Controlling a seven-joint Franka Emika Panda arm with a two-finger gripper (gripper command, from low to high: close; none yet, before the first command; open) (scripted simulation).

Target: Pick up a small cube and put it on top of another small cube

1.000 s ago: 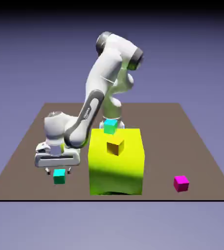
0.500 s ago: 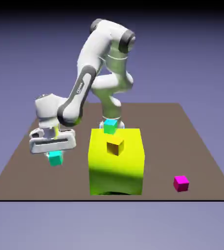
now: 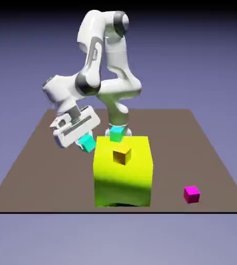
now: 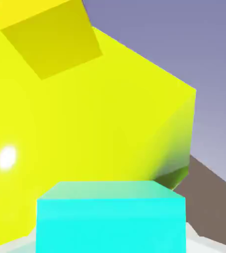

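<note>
My gripper is tilted and shut on the small teal cube, which it holds in the air just off the upper left edge of the big yellow block. In the hand view the teal cube fills the bottom middle and hides the fingertips. Behind it looms the yellow block. A mustard-orange cube sits on top of the block. At the block's back edge there is a greener cube with a cyan top. A magenta cube lies on the table at the exterior view's right.
The brown table ends close in front of the yellow block. The arm's elbow and upper links rise behind the block at the back middle.
The gripper closed on the teal cube on the table and lifted it. It has since swung up and toward the exterior view's right, to the yellow block's top edge, tilting as it went.
</note>
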